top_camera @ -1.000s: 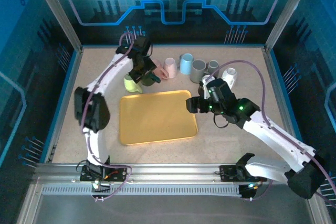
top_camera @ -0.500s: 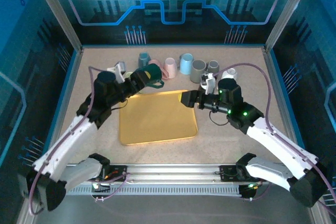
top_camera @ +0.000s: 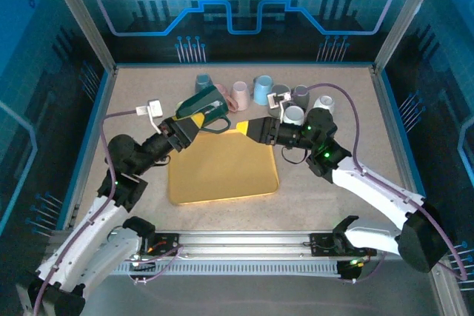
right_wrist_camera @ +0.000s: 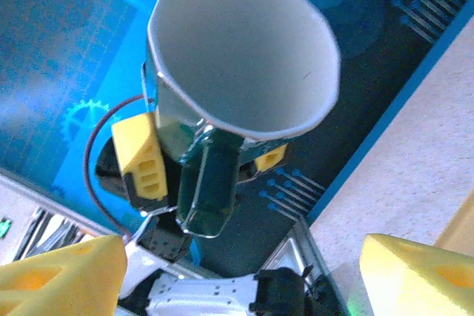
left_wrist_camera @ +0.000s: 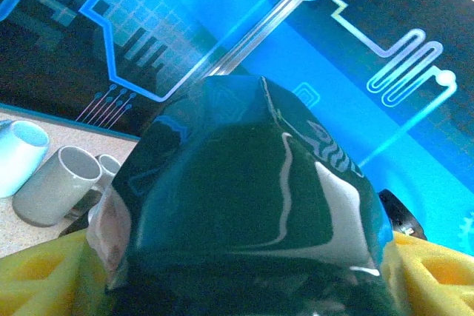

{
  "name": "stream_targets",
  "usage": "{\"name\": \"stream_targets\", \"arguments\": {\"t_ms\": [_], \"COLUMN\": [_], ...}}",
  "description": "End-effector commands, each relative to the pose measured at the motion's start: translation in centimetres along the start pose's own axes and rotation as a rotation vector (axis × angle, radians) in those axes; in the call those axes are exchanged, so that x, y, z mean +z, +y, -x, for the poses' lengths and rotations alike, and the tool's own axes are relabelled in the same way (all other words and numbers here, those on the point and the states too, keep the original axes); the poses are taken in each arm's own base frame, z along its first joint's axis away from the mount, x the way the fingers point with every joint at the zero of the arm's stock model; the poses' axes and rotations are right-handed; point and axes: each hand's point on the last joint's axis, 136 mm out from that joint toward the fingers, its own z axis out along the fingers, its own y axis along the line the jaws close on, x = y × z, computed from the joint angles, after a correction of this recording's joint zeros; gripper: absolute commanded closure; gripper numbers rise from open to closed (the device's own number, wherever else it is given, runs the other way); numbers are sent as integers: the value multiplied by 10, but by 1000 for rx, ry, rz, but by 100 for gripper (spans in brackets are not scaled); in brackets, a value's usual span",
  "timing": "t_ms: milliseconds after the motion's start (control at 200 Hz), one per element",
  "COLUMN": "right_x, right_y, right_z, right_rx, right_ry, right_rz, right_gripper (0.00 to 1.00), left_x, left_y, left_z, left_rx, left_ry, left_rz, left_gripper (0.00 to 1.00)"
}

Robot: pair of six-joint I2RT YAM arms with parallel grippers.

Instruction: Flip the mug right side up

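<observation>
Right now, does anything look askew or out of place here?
Yes: the green mug is in the air, held on its side in the left end effector, its mouth facing the open right end effector. Nothing looks spilled or broken.

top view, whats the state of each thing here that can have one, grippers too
green mug, off the table, tipped on its side, mouth toward the right arm
left gripper, shut on the green mug
right gripper, open, holding nothing, pointed at the mug
yellow tray, flat on the table

Green mug (top_camera: 201, 101) closer to right jaws
</observation>
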Motion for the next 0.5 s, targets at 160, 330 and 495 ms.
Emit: {"name": "stream_targets", "arguments": {"t_ms": [160, 330, 495], "right_x": [23, 33, 38], "right_y": [27, 36, 33], "right_z": [-24, -19, -16], "right_rx": [-72, -82, -58], "right_ry": [126, 128, 113], "right_rz": [96, 133, 147], "right_gripper": [21, 30, 36], "left_x": [-8, -10, -11], "left_y": [-43, -43, -44], "left_z": [10, 4, -5], "left_rx": [117, 136, 161], "left_ry": [-34, -15, 19], "left_rz": [-169, -168, -177], "left_gripper": [56, 57, 57]}}
